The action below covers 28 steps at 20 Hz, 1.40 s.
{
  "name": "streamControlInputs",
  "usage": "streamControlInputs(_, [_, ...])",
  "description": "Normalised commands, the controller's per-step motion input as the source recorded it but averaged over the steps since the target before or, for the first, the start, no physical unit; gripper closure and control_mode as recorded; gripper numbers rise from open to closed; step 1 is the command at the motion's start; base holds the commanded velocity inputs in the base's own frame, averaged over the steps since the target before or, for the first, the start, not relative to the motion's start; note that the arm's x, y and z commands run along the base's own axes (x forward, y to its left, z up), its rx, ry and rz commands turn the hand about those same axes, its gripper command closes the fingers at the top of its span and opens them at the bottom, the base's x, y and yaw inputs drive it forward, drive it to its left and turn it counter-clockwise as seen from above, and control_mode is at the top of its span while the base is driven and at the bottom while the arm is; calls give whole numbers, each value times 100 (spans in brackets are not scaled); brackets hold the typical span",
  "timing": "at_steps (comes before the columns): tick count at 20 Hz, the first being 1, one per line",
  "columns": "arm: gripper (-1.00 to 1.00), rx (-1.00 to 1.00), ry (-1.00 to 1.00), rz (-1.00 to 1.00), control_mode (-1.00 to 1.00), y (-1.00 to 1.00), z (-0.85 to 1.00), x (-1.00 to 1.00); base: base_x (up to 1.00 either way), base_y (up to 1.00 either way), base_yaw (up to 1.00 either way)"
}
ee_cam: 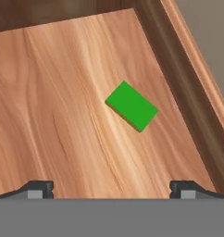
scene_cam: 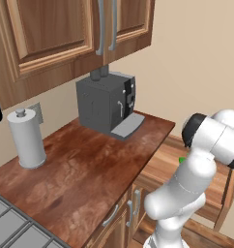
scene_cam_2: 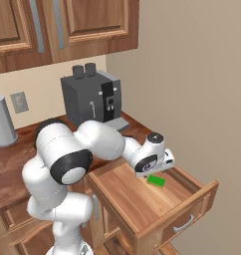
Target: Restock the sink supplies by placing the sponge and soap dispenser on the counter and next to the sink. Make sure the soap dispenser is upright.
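Fingers point(ee_cam: 112, 187): spread wide, holding nothing; both dark tips rise at the bottom of the hand view with bare drawer floor between them. In the right base view the hand hangs over the open drawer, pointed down into it.

Sponge point(ee_cam: 132, 106): flat bright green block, lying flat on the drawer floor, turned at a slant to the line between the tips, apart from them and nearer the drawer's side wall than its middle. Also seen in the right base view point(scene_cam_2: 156, 181), just below the hand.

Drawer point(scene_cam_2: 142, 225): light wood, pulled out from under the tabletop, silver handle on its front. Contents seen: the sponge, no more; part of the floor is hidden behind the arm.

Tabletop point(scene_cam: 90, 169): reddish-brown wood grain. Carries a dark coffee machine point(scene_cam: 107, 100) at the back and a paper towel roll point(scene_cam: 26, 138) by the wall.

Soap dispenser, sink: not made out.

Step in hand, as judged: approach to the sponge, first pick of the task; nothing delivered yet.

Next move calls for: centring over the sponge, turning the wrist so the tips straddle its short sides, lowering to the floor, closing, lifting clear of the drawer walls.
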Motion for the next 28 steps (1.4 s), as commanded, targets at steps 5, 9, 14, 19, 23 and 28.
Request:
streamControlInputs(5, [-100,0,0,20,-100,2,-19,11,0,0,0])
streamControlInputs(9, [-100,0,2,15,-100,24,-10,14,0,0,0])
streamControlInputs(14, [-100,-1,7,3,-100,30,-3,30,0,0,0])
streamControlInputs(19, [-100,0,5,-2,-100,9,0,25,0,0,0])
streamControlInputs(23, [-100,3,1,-28,-100,0,0,6,0,0,0])
streamControlInputs(28, [-100,5,0,-48,-100,0,-1,0,0,0,0])
